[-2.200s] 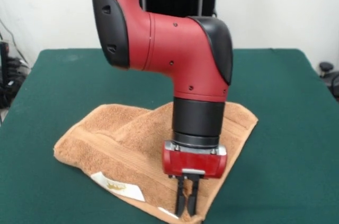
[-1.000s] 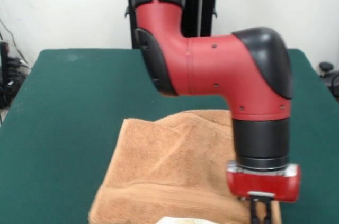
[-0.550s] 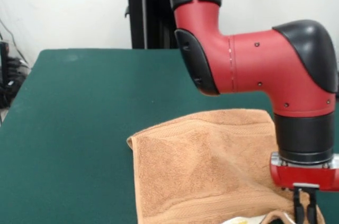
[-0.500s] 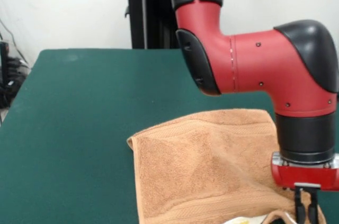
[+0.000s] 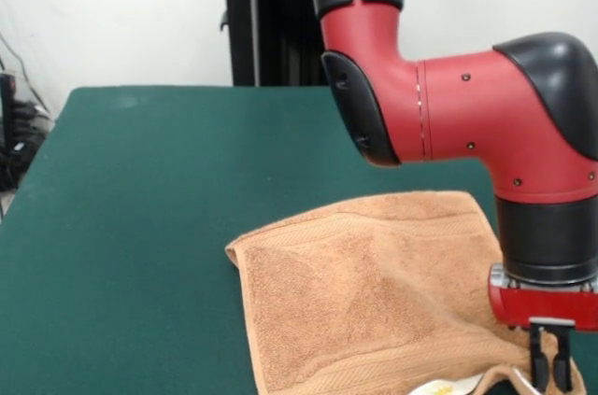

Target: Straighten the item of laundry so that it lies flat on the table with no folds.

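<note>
The item of laundry point(image 5: 374, 302), an orange-tan terry towel, lies spread over the near right part of the green table point(image 5: 131, 227). A soft ridge runs diagonally across its middle. Its near right corner point(image 5: 509, 378) curls up off the table. A bit of white tag point(image 5: 437, 388) peeks out at the bottom edge. My gripper point(image 5: 550, 362) hangs at a slant over that curled corner, its dark fingers point(image 5: 538, 358) close together and pinching the towel's edge. The near edge of the towel is cut off by the picture.
The red and black arm point(image 5: 467, 115) comes down from the top and fills the right side above the towel. A black pedestal point(image 5: 271, 21) stands behind the table's far edge. Dark cables point(image 5: 14, 134) lie off the table's left side.
The arm has swung from the middle to the right, dragging the towel with it; the folded heap has opened into a broad sheet. In the last half second it crept slightly further right.
</note>
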### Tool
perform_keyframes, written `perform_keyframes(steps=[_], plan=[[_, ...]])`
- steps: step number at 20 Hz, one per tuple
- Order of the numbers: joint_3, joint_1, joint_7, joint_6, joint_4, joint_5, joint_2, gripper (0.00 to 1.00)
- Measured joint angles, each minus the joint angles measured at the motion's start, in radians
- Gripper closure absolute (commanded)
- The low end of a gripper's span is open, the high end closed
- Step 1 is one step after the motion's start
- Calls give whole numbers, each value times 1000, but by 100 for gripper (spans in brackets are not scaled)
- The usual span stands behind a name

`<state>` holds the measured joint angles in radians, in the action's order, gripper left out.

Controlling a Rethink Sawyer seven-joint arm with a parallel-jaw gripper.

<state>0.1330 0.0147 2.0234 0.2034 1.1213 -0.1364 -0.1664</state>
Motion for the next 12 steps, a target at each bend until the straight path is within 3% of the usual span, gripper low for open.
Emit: perform_keyframes(steps=[12], plan=[[0,-11,0,0,49,-6,-23,100]])
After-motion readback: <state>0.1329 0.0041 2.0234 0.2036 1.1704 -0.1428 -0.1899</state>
